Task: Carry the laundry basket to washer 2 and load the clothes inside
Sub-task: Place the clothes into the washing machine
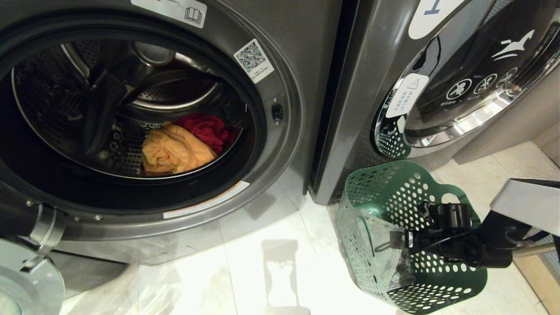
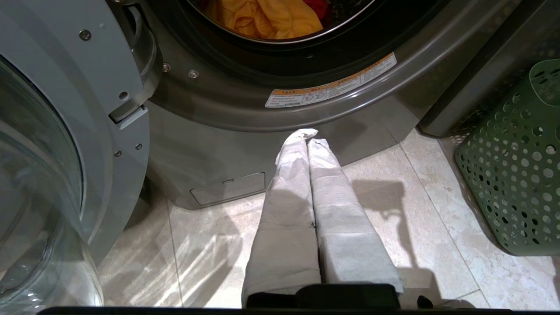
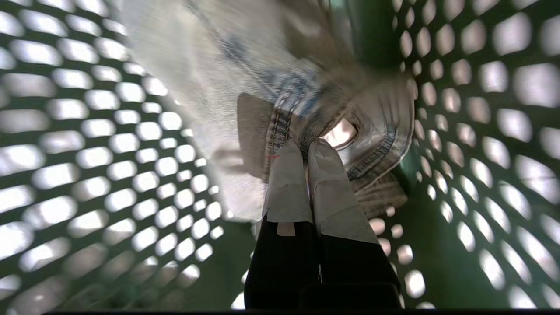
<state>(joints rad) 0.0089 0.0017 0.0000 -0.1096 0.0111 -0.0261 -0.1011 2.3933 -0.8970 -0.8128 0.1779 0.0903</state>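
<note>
Dark grey metal fills the head view: an open front-loading washer (image 1: 280, 144) on the left, its round door (image 2: 48, 166) swung wide. Deep in the steel drum (image 1: 87, 131) lie a yellow garment (image 1: 175, 151) and a red garment (image 1: 208, 129), touching each other. A white sticker with a QR code (image 1: 253, 60) sits on the door ring at upper right, another white label with a small book symbol (image 1: 175, 11) at the top, and a long orange-edged warning strip (image 2: 330, 85) runs along the lower rim; its print is too small to read. To the right stands a second washer (image 1: 376, 87) with a chrome-ringed glass door (image 1: 477, 96), closed. It bears a white label showing what looks like a "1" (image 1: 435, 13), a white leaping-horse mark (image 1: 512, 46), a row of round symbols and a white triangle caution sticker (image 1: 407, 94).

On the pale tiled floor (image 1: 262, 271), just in front of that second washer, the green perforated laundry basket (image 1: 393, 197) stands upright. The right claw (image 3: 306, 146) reaches inside it, its fingers pressed together and pinching a pale denim-like piece (image 3: 306, 96) with stitched seams; the picture there is smeared. The left claw (image 2: 306, 135) hangs low before the open washer, closed on nothing, with the basket off to its side
</note>
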